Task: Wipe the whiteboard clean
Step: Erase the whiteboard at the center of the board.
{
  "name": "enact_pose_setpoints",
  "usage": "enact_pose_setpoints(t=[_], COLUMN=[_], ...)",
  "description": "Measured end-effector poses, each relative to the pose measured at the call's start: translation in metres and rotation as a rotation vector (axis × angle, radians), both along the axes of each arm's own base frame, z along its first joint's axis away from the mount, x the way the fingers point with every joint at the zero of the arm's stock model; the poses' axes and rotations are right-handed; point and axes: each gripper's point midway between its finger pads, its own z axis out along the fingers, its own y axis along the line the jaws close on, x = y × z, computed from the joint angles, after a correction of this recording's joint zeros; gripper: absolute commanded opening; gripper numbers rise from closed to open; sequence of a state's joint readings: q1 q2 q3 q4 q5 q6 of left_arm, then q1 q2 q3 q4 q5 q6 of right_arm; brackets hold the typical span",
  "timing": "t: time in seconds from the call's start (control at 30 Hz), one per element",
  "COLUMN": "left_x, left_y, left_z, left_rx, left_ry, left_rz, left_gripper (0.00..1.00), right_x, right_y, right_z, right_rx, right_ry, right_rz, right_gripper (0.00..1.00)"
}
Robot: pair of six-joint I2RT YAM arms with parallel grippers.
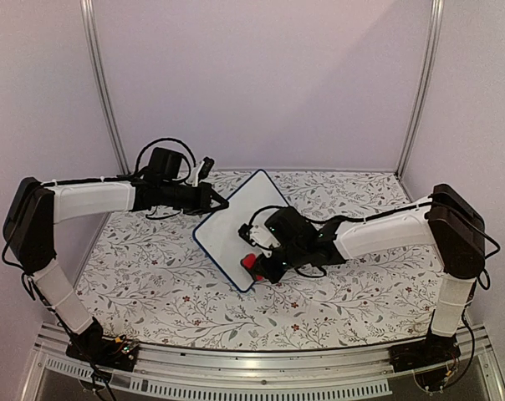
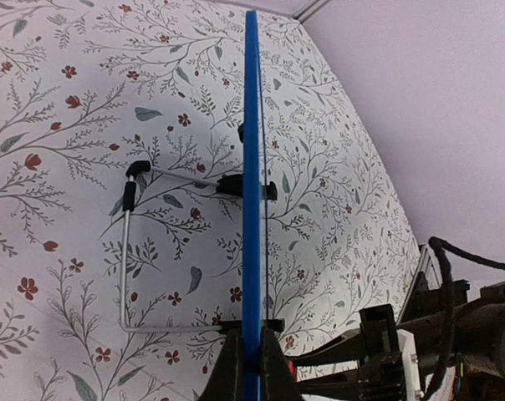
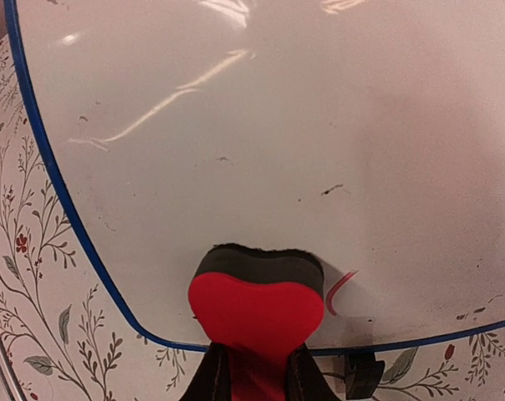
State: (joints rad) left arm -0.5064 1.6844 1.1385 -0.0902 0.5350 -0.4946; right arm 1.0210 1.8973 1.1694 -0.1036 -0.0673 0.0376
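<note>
The whiteboard (image 1: 234,224), white with a thin blue frame, stands tilted on the floral table. My left gripper (image 1: 212,200) is shut on its upper left edge. In the left wrist view the frame (image 2: 252,150) runs edge-on from between the left gripper's (image 2: 252,357) fingers. My right gripper (image 1: 261,267) is shut on a red eraser (image 1: 250,264) at the board's lower corner. In the right wrist view the eraser (image 3: 257,307) has its black felt against the whiteboard (image 3: 278,117), with the right gripper (image 3: 257,374) just below. Faint dark specks (image 3: 332,190) and a short red stroke (image 3: 339,289) show on the white.
A wire stand (image 2: 125,251) with black clips sticks out behind the board. A black foot (image 3: 365,376) sits at the lower frame. The floral tablecloth (image 1: 152,276) covers the table. Metal posts (image 1: 102,83) and pale walls close the back, and a metal rail (image 1: 261,368) runs along the front.
</note>
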Motion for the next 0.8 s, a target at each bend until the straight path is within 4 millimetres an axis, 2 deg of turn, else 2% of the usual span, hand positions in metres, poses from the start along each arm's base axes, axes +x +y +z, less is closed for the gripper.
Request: enact_pose_setpoints(t=[0.27,0.57,0.8], left_x=[0.000,0.003,0.003], left_y=[0.000,0.001,0.001], left_z=[0.000,0.001,0.000], left_rx=[0.000,0.001,0.001], left_ry=[-0.001,-0.007,-0.001], left_rz=[0.000,0.012,0.022], left_gripper=[0.00,0.00,0.00], right_x=[0.011,0.040,0.044], right_y=[-0.007,-0.032,-0.039], right_z=[-0.001,-0.004,-0.006], right_rx=[0.010,0.017,0.017], right_ry=[0.019,0.086,0.116], right_rz=[-0.050,-0.170,-0.215], right_gripper=[0.00,0.00,0.00])
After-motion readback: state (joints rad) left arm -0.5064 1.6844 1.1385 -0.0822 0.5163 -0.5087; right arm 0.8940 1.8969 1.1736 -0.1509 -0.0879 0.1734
